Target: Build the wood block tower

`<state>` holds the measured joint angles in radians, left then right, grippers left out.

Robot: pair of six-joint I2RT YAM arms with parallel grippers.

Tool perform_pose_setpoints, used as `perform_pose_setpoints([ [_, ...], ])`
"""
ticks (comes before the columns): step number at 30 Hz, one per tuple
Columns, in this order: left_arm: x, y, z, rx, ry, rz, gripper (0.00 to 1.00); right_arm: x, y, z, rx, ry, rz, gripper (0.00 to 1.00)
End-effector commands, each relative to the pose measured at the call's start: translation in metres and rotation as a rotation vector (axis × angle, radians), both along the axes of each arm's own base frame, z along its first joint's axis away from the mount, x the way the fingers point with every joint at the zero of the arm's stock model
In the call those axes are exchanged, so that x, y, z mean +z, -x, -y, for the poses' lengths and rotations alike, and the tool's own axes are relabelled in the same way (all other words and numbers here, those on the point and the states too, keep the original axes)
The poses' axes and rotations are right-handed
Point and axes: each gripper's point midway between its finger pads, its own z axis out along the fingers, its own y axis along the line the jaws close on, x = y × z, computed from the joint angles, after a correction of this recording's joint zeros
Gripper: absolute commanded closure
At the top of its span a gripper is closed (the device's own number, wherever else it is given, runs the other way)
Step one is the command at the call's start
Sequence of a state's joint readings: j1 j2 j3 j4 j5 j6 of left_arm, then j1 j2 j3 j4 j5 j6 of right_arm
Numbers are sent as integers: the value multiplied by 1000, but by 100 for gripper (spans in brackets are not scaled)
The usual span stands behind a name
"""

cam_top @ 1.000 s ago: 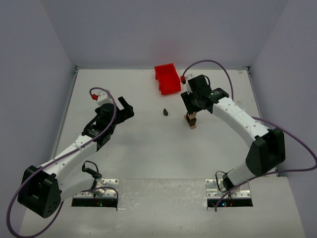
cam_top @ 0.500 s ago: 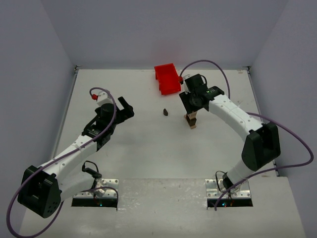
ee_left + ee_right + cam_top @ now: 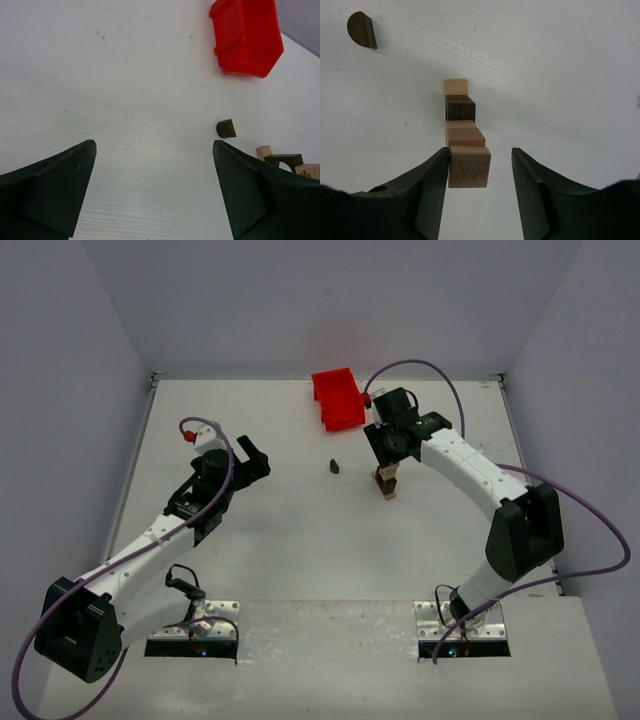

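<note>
Wood block tower, tan and dark, stands at five o'clock from the red bin. The right gripper straddles its top block with jaws apart, one finger touching it. The left gripper, at the tower's nine o'clock, has its jaws wide apart.

Red bin on white table

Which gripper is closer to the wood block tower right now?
Right. The right gripper hangs directly over the wood block tower, straddling its top block; the left gripper sits well off to the tower's left.
</note>
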<state>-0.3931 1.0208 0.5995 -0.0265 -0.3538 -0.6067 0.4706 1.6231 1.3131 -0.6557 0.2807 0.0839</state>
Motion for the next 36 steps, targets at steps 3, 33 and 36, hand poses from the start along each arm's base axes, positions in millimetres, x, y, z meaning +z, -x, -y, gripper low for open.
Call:
perform_pose_setpoints([
  [3,14,-3,3,-12,21,56,0,20,-17,-3,-8,-16,70,46],
  [33,16,-3,3,-14,25,63,0,24,9,-12,9,-126,40,46],
  [36,15,-4,4,-19,24,59,0,20,10,-14,13,-131,29,46],
])
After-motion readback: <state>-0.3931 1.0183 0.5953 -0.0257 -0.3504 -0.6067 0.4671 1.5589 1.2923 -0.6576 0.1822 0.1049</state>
